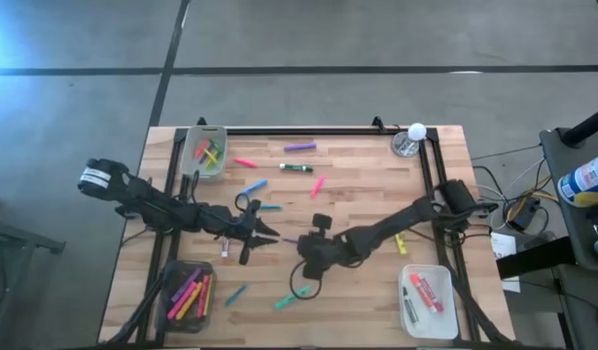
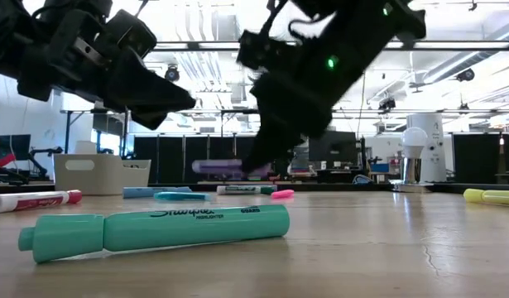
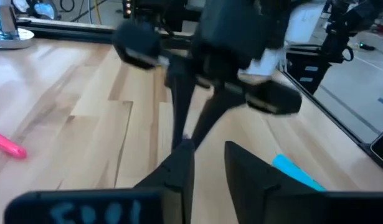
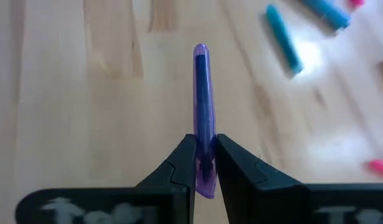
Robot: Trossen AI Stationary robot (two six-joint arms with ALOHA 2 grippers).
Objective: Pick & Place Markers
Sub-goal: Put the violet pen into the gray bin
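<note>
Where legible, teal marker [image 2: 155, 229] reads "Sharpie Highlighter".

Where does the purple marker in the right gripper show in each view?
High: not clearly visible, lost at the right gripper's tip, mid-table.
Low: purple marker lies level, sticking out picture-left from the gripper, above the table.
Left wrist: not made out; only the right gripper ahead.
Right wrist: centre, clamped between the fingers, pointing away.
Shared landmark: the right gripper.
</note>
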